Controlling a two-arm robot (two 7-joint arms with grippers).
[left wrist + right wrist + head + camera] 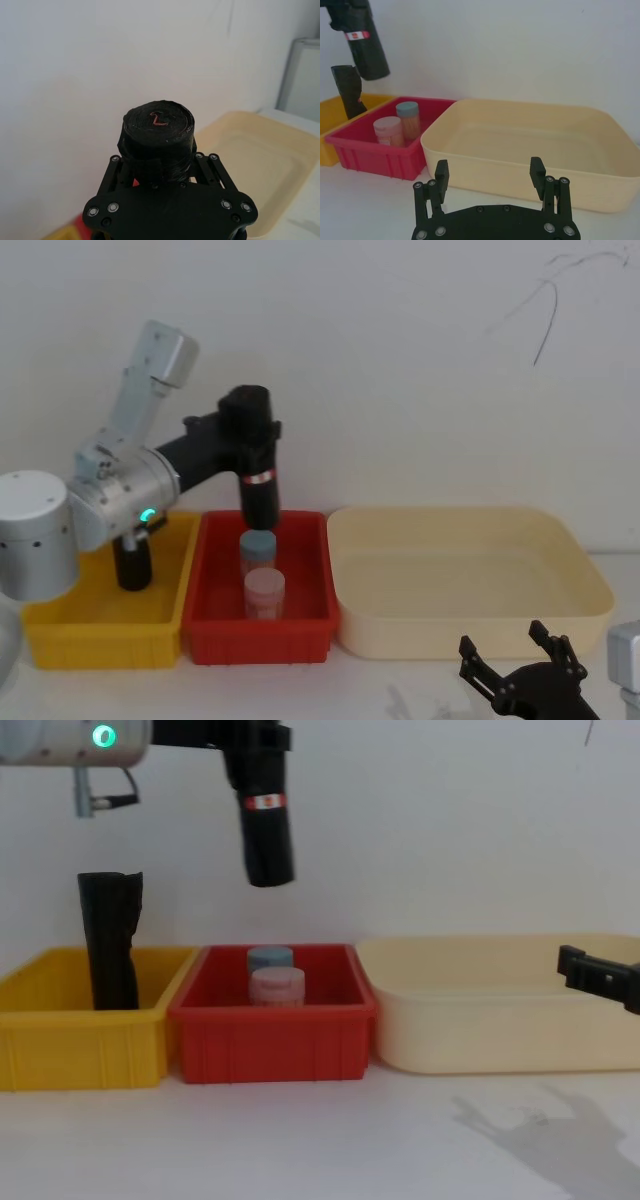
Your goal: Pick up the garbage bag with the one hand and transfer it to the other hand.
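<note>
In the left end effector (160, 162): black, red-banded garbage bag (266, 840).

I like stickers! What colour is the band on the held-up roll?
Red and white, around the black garbage bag; the right wrist view shows it best.

No word, number or brand can be read anywhere. The only printed thing is the label band (265, 802) around the garbage bag (268, 845). It is red and white, and its print is too small to make out in the chest, head or right wrist views. In the left wrist view, the flat end of the roll bears a thin red squiggle (159, 119), loosely like a 2 or a Z, though not surely a character
</note>
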